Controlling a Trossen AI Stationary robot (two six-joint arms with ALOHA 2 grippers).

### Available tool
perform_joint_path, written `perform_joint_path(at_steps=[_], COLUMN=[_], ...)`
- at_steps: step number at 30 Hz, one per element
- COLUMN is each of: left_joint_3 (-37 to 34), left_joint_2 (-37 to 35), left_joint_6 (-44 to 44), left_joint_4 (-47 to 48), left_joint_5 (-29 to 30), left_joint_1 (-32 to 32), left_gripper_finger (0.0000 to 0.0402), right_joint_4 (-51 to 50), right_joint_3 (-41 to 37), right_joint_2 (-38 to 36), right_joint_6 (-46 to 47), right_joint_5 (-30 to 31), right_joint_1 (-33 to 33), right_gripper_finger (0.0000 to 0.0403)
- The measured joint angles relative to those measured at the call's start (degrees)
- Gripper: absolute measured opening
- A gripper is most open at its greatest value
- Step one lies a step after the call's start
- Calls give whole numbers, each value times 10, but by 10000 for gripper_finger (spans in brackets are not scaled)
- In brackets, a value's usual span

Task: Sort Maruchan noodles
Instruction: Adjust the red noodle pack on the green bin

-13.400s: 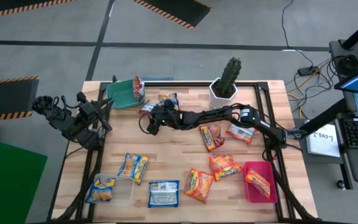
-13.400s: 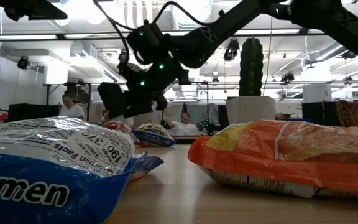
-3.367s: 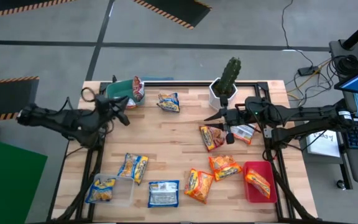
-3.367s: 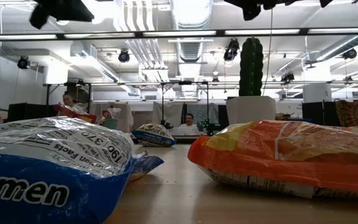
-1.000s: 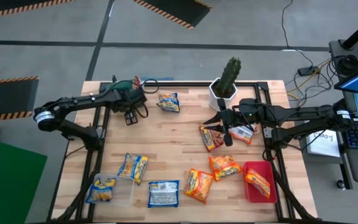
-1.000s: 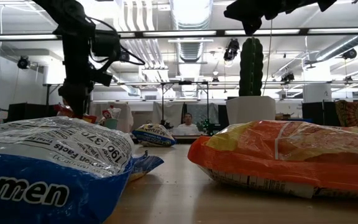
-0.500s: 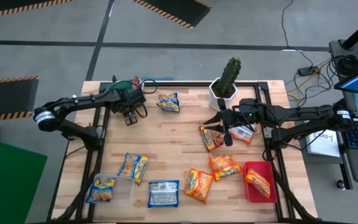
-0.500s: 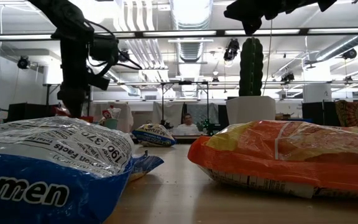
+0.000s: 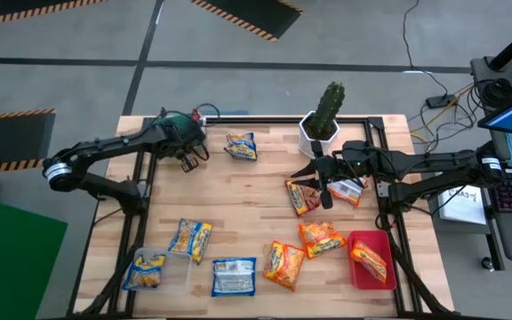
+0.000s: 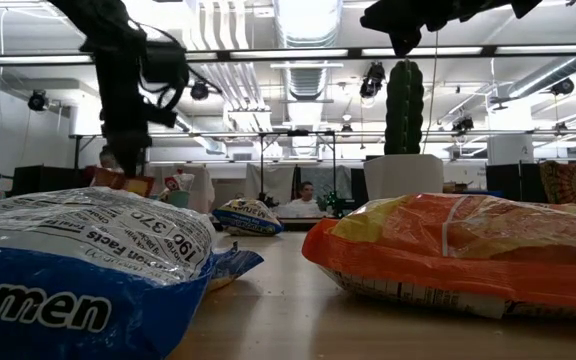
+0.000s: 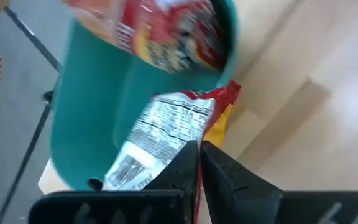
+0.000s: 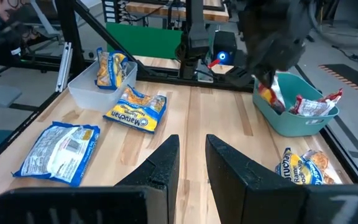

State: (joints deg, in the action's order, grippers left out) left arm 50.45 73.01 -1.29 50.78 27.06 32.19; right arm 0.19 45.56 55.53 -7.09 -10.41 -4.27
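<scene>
My left gripper (image 9: 188, 158) is at the table's far left, over the green tray (image 12: 294, 118), shut on a red-silver noodle packet (image 11: 166, 127) that also shows in the low view (image 10: 118, 182). Another red packet (image 11: 160, 28) lies in that tray. My right gripper (image 12: 192, 155) hovers nearly shut near the cactus, above a red-yellow packet and an orange-silver one (image 9: 301, 196) (image 9: 345, 189) lying flat on the table. Orange packets (image 9: 320, 238) (image 9: 284, 265) and blue-yellow ones (image 9: 241, 145) (image 9: 190, 238) lie flat on the wood. My left gripper pinches the red-silver packet between its two fingers at one end (image 11: 194, 138), coming from above and pointing down. The packet hangs below the fingers, silver back showing, over the green tray's rim; whether its lower end touches the tray I cannot tell.
The cactus in its white pot (image 9: 327, 114) stands at the far edge beside my right arm. A pink tray (image 9: 356, 267) with an orange packet sits at the near right, a clear tray (image 9: 175, 275) with a blue-yellow packet at the near left. Bare wood lies mid-table.
My left gripper has come down and moved toward the table's middle, over the green tray, staying shut with the red-silver packet hanging beneath it.
</scene>
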Motion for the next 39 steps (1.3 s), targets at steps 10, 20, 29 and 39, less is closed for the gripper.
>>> perform_joint_path(at_steps=[10, 20, 29, 39], left_joint_3=[53, 53, 41, 34], left_joint_2=[-54, -37, 17, 91], left_joint_6=[8, -92, -144, -131], left_joint_4=[-2, 62, 73, 64], left_joint_5=[-13, -173, -141, -36], left_joint_1=[64, 64, 56, 60], left_gripper_finger=[0, 41, 203, 245], right_joint_4=[2, 1, 1, -4], right_joint_3=[0, 0, 0, -1], right_joint_2=[0, 0, 0, 0], right_joint_6=[-3, -4, -10, -10], right_joint_5=[0, 0, 0, 0], right_joint_1=[0, 0, 0, 0], right_gripper_finger=[68, 68, 68, 68])
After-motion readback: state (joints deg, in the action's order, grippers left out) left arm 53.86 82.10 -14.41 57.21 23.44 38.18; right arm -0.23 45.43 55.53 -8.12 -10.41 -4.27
